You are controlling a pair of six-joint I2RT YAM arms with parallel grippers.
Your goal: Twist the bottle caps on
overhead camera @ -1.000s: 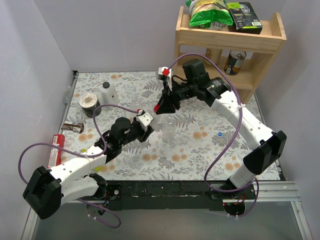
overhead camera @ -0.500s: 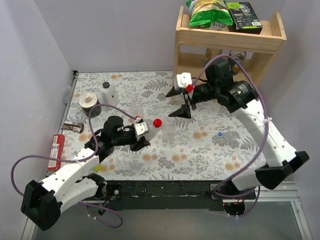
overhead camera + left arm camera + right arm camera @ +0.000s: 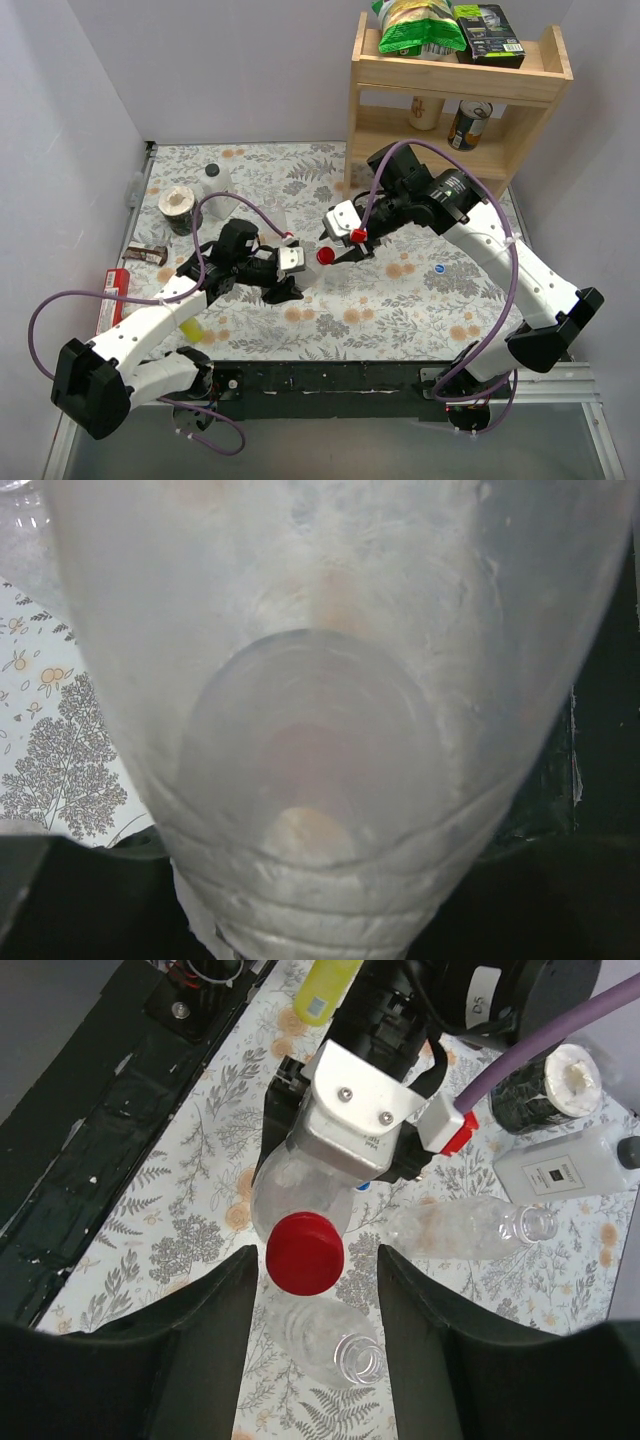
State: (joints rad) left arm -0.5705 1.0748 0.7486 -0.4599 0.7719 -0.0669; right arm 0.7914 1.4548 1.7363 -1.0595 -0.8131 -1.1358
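On the flowery table (image 3: 420, 290), my left gripper (image 3: 283, 272) squeezes the clear bottle (image 3: 290, 1185), with the red cap (image 3: 305, 1253) on its mouth. My right gripper (image 3: 312, 1260) has moved back towards the left one. It now hangs open with the cap between its jaws, not touching.

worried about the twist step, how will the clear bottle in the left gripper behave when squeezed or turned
The clear bottle looks empty and see-through, so probably very light. Its thin ribbed wall in the left wrist view suggests it may dent under the left gripper. Smooth plastic could slip round when the red cap is twisted.
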